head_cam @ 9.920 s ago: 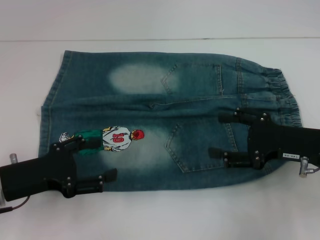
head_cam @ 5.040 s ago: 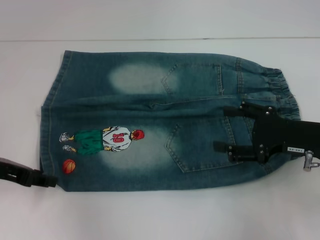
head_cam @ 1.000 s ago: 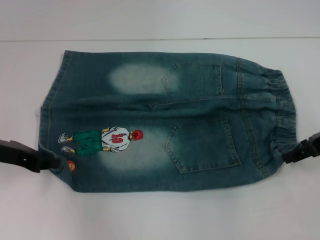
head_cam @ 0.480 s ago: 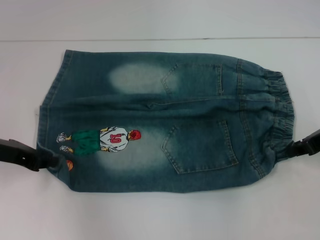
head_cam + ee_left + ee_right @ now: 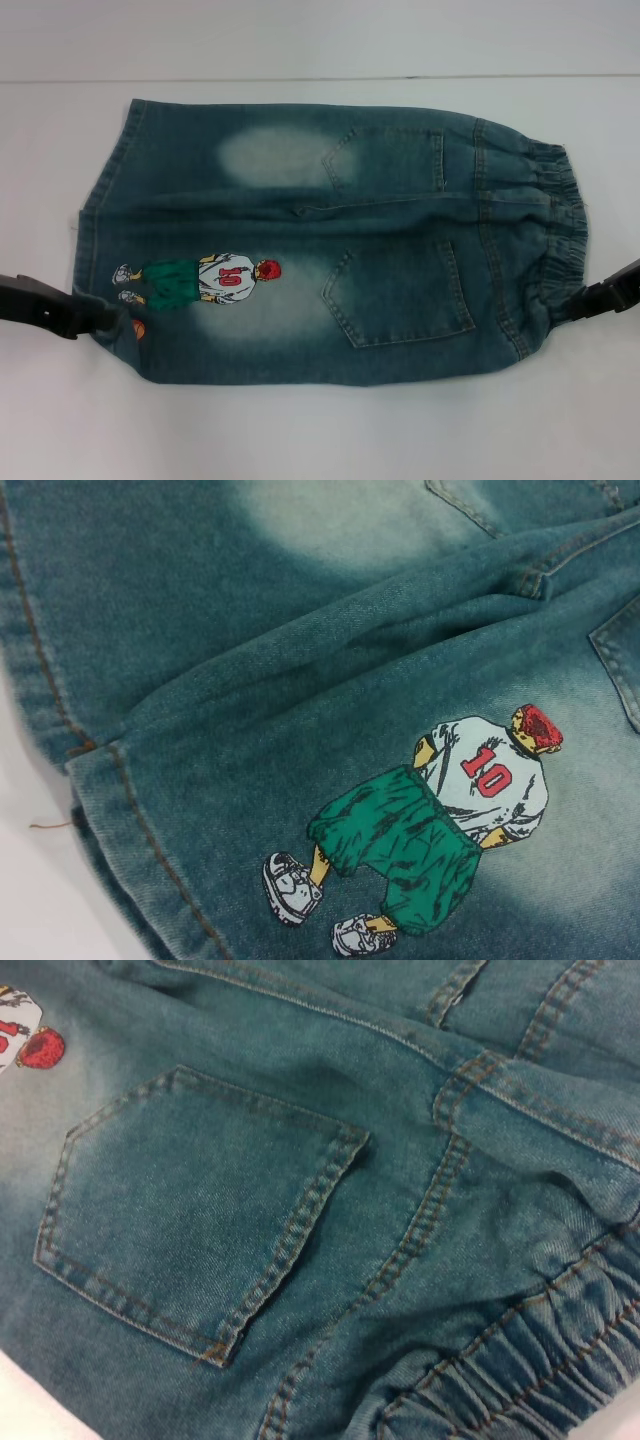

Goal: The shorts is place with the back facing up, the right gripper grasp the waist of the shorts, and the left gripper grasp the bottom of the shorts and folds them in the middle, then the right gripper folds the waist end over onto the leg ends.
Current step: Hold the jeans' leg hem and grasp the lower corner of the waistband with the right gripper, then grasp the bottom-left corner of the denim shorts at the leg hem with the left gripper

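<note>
The shorts (image 5: 330, 250) lie flat on the white table, back up, with the waist of the shorts (image 5: 560, 230) to the right and the bottom of the shorts (image 5: 100, 240) to the left. My left gripper (image 5: 100, 318) reaches in from the left edge and pinches the near leg hem just below the embroidered player (image 5: 200, 282); the hem corner curls up over the small basketball. My right gripper (image 5: 572, 305) comes in from the right edge and is opening at the near corner of the ruffled band. The left wrist view shows the player (image 5: 430, 830) and hem (image 5: 130, 820). The right wrist view shows a back pocket (image 5: 190, 1210) and the waist (image 5: 520, 1370).
The white table (image 5: 320, 430) runs all around the shorts, and its far edge (image 5: 320, 78) lies just behind them. Nothing else stands on it.
Both grippers left the top of the shorts and now the left one holds its near left edge, while the right one is opening at the right edge. In the last few seconds the near pocket and waist crept slightly left and the hem corner bunched.
</note>
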Available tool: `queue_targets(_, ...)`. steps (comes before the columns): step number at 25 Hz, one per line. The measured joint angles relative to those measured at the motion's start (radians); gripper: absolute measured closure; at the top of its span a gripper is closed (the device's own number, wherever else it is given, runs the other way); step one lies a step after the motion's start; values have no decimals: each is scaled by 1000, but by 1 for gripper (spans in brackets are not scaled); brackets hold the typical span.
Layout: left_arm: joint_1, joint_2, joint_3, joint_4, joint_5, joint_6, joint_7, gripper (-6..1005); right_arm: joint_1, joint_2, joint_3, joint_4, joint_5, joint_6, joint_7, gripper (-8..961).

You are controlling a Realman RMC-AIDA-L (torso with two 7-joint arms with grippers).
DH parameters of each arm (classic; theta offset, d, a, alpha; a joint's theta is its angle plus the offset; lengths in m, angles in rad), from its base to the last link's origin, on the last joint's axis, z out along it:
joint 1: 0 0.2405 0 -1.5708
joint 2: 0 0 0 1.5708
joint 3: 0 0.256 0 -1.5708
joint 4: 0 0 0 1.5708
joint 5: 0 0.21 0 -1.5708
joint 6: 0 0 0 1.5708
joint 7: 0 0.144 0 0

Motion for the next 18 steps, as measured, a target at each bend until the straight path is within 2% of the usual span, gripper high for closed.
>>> queue_targets(2, 0, -1, 0, 0, -1, -1, 1, 951, 0, 0, -3, 4, 2, 3, -3, 587)
queue_targets(10, 0, -2, -1, -1, -2, 1, 1, 950, -5, 12, -7, 6, 2, 46, -20, 600)
queue_targets(15, 0, -5, -1, -2, -2, 2, 1, 950, -10, 16, -9, 7, 0, 57, -29, 766)
queue_targets(18, 2, -7, -3, 0, -4, -2, 1, 950, -13, 20, -8, -2, 4, 55, -42, 828)
